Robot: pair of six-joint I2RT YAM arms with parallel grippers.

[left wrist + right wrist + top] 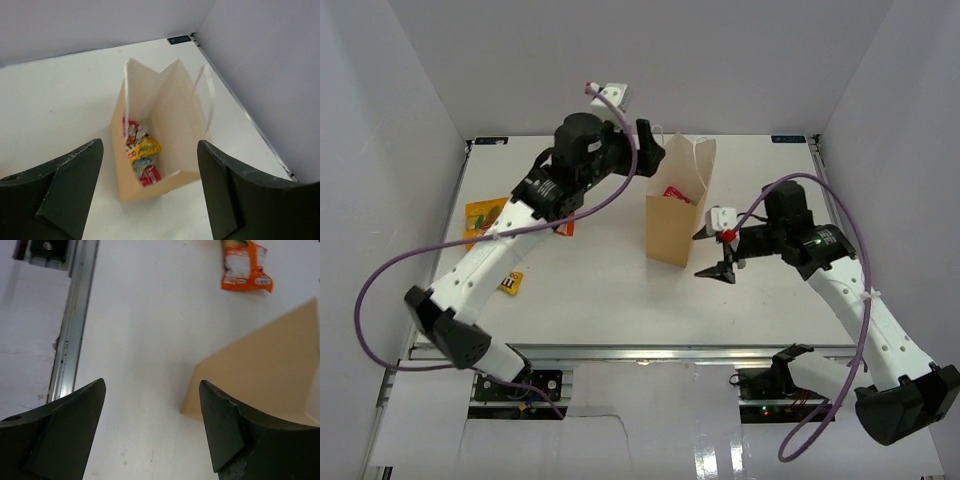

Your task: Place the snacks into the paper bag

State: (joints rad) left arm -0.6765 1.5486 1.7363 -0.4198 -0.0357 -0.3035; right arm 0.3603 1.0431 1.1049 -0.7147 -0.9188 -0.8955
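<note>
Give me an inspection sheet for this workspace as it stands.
Surface: white table, no spills seen.
Job's things: paper bag upright and open, with snacks inside; at least two more lie on the table to its left, an orange packet and a yellow packet.
Clutter: nothing seen.
Grippers: left gripper open, empty, up and to the left of the bag's mouth; right gripper open, empty, beside the bag.
Cables: left cable and right cable, purple, loop off the arms.
Surroundings: white walls; metal rail at the near edge.
</note>
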